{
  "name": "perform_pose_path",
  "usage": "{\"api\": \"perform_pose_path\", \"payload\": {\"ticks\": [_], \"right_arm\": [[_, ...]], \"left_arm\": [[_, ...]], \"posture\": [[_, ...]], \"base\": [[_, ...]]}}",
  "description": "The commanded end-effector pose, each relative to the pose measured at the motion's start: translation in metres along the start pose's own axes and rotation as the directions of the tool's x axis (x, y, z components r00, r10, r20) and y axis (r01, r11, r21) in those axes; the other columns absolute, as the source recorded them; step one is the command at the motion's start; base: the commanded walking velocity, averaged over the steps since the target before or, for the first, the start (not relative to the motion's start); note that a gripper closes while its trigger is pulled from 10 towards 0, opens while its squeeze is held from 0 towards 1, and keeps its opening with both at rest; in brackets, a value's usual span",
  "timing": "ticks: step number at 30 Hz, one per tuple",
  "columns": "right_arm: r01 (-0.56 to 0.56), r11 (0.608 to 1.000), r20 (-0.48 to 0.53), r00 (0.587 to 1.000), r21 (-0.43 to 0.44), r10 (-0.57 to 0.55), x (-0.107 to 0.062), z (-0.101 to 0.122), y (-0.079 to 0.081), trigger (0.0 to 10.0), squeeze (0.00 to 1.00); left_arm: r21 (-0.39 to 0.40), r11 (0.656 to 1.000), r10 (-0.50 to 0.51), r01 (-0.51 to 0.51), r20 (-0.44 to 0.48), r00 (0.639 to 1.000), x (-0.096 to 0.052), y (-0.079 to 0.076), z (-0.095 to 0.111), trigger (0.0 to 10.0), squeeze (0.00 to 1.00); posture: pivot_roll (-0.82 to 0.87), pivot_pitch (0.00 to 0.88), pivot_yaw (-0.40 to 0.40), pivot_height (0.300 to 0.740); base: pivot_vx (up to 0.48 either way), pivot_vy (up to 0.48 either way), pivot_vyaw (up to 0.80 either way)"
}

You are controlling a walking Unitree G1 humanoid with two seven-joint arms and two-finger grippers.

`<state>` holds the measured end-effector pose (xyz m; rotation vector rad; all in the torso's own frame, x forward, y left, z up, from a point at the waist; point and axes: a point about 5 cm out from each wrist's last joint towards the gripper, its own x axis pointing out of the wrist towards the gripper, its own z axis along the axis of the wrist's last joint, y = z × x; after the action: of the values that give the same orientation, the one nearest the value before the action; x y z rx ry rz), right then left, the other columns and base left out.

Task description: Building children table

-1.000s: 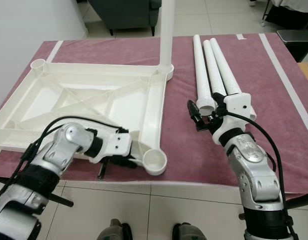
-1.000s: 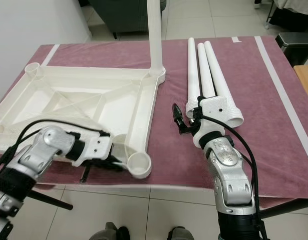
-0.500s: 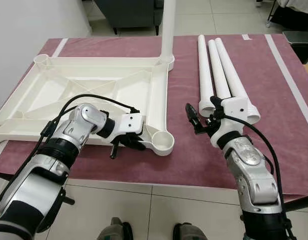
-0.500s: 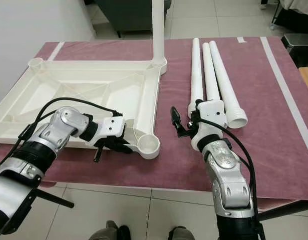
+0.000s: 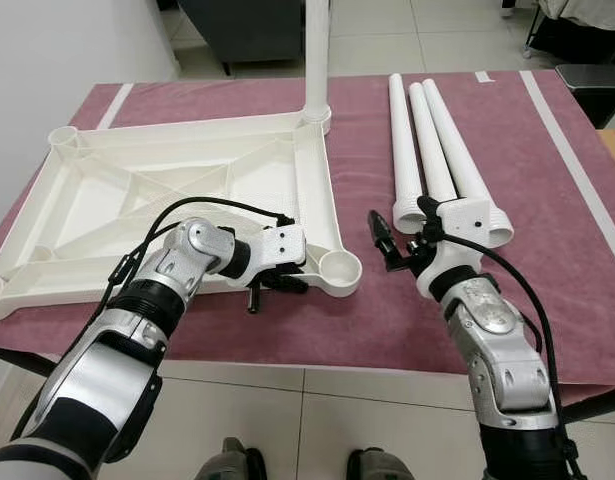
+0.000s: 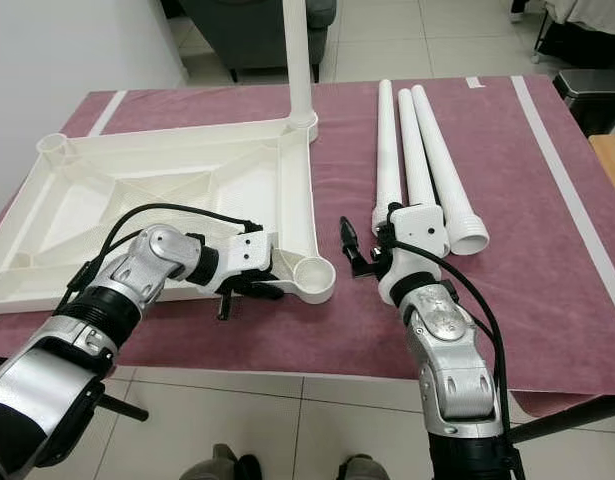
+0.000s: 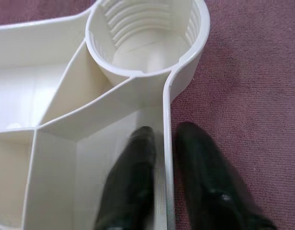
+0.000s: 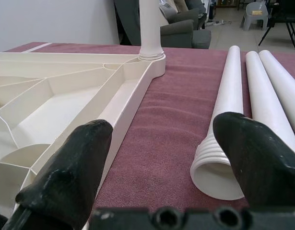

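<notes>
The white plastic tabletop [image 5: 177, 190] lies upside down on the maroon cloth. One white leg [image 5: 317, 55] stands upright in its far right corner socket. The near right socket [image 5: 339, 270] is vacant. My left gripper [image 5: 277, 285] is shut on the tabletop's near rim just left of that socket; in the left wrist view its two fingers [image 7: 133, 163] straddle the thin rim wall. Three loose legs [image 5: 437, 150] lie side by side to the right. My right gripper [image 5: 402, 240] hovers open beside their threaded ends [image 8: 212, 167], touching nothing.
The table's front edge [image 5: 317, 365] runs just below both grippers, with tiled floor beneath. A grey armchair [image 5: 247, 20] stands beyond the far edge. A dark bin [image 5: 592, 85] sits at the far right. Bare cloth lies between tabletop and loose legs.
My left gripper has moved the tabletop's near right corner to the right and further onto the table, swinging the tabletop round. The right gripper and loose legs stayed put.
</notes>
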<state>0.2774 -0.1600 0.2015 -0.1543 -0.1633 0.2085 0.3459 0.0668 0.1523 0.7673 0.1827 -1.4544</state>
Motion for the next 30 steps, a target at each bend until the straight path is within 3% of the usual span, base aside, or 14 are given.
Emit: {"api": "perform_pose_path", "payload": {"ticks": [1, 6, 7, 15, 18, 20, 21, 22, 23, 25, 26, 28, 29, 30], "right_arm": [[-0.020, 1.000, -0.005, 1.000, 0.005, 0.020, 0.001, -0.002, 0.005, 10.0, 0.00], [-0.020, 1.000, -0.004, 1.000, 0.001, 0.020, 0.001, -0.001, 0.004, 10.0, 0.00], [-0.020, 1.000, -0.002, 1.000, 0.001, 0.020, 0.002, -0.001, 0.004, 10.0, 0.00], [-0.016, 1.000, 0.005, 1.000, 0.004, 0.016, 0.002, -0.001, 0.005, 10.0, 0.00], [0.014, 0.999, 0.019, 1.000, 0.050, -0.015, 0.002, -0.003, 0.010, 10.0, 0.00], [0.014, 0.999, 0.019, 1.000, 0.050, -0.015, 0.002, -0.003, 0.010, 10.0, 0.00], [0.031, 0.996, 0.027, 0.999, 0.078, -0.034, 0.002, -0.004, 0.016, 10.0, 0.00], [0.031, 0.996, 0.027, 0.999, 0.078, -0.034, 0.002, -0.004, 0.016, 10.0, 0.00], [0.054, 0.993, 0.033, 0.998, 0.105, -0.058, 0.002, -0.005, 0.021, 10.0, 0.00], [0.054, 0.993, 0.033, 0.998, 0.105, -0.058, 0.002, -0.005, 0.021, 10.0, 0.00], [0.072, 0.990, 0.034, 0.996, 0.120, -0.077, 0.003, -0.007, 0.024, 10.0, 0.00], [0.072, 0.990, 0.034, 0.996, 0.120, -0.077, 0.003, -0.007, 0.024, 10.0, 0.00], [0.082, 0.989, 0.032, 0.996, 0.123, -0.086, 0.003, -0.008, 0.025, 10.0, 0.00], [0.085, 0.989, 0.030, 0.996, 0.120, -0.089, 0.004, -0.009, 0.023, 10.0, 0.00]], "left_arm": [[-0.031, 0.934, 0.353, -0.357, -0.087, 0.932, 0.002, 0.006, -0.023, 10.0, 1.00], [-0.008, 0.949, 0.315, -0.315, -0.015, 0.949, -0.008, 0.003, -0.019, 10.0, 1.00], [-0.009, 0.953, 0.304, -0.304, 0.050, 0.951, -0.011, 0.002, -0.013, 10.0, 0.00], [-0.038, 0.944, 0.330, -0.329, 0.204, 0.922, -0.023, 0.001, 0.005, 10.0, 0.00], [-0.115, 0.882, 0.469, -0.458, 0.318, 0.824, -0.041, 0.006, 0.024, 10.0, 0.00], [-0.115, 0.882, 0.469, -0.458, 0.318, 0.824, -0.041, 0.006, 0.024, 10.0, 0.00], [-0.170, 0.829, 0.556, -0.532, 0.342, 0.757, -0.050, 0.008, 0.029, 10.0, 0.00], [-0.170, 0.829, 0.556, -0.532, 0.342, 0.757, -0.050, 0.008, 0.029, 10.0, 0.00], [-0.239, 0.752, 0.658, -0.615, 0.333, 0.675, -0.058, 0.007, 0.028, 10.0, 0.00], [-0.239, 0.752, 0.658, -0.615, 0.333, 0.675, -0.058, 0.007, 0.028, 10.0, 0.00], [-0.293, 0.670, 0.742, -0.682, 0.287, 0.606, -0.061, 0.000, 0.020, 10.0, 0.00], [-0.293, 0.670, 0.742, -0.682, 0.287, 0.606, -0.061, 0.000, 0.020, 10.0, 0.00], [-0.370, 0.631, 0.773, -0.681, 0.235, 0.589, -0.061, -0.011, 0.009, 10.0, 0.00], [-0.381, 0.693, 0.715, -0.612, 0.254, 0.651, -0.056, -0.027, 0.006, 10.0, 0.00]], "posture": [[-0.06, 0.134, 0.132, 0.740], [-0.05, 0.135, 0.132, 0.740], [-0.05, 0.134, 0.133, 0.740], [-0.05, 0.134, 0.132, 0.740], [-0.05, 0.132, 0.129, 0.740], [-0.05, 0.132, 0.129, 0.740], [-0.04, 0.128, 0.124, 0.740], [-0.04, 0.128, 0.124, 0.740], [-0.04, 0.124, 0.124, 0.740], [-0.04, 0.124, 0.124, 0.740], [-0.05, 0.116, 0.118, 0.740], [-0.05, 0.116, 0.118, 0.740], [-0.05, 0.110, 0.112, 0.740], [-0.04, 0.102, 0.101, 0.740]], "base": [[0.000, 0.000, 0.00], [0.000, 0.000, 0.00], [0.000, 0.000, 0.00], [0.000, 0.000, 0.00], [0.000, 0.000, 0.00], [0.000, 0.000, 0.00], [0.000, 0.000, 0.00], [0.000, 0.000, 0.00], [0.000, 0.000, 0.00], [0.000, 0.000, 0.00], [0.000, 0.000, 0.00], [0.000, 0.000, 0.00], [0.000, 0.000, 0.00], [0.000, 0.000, 0.00]]}}
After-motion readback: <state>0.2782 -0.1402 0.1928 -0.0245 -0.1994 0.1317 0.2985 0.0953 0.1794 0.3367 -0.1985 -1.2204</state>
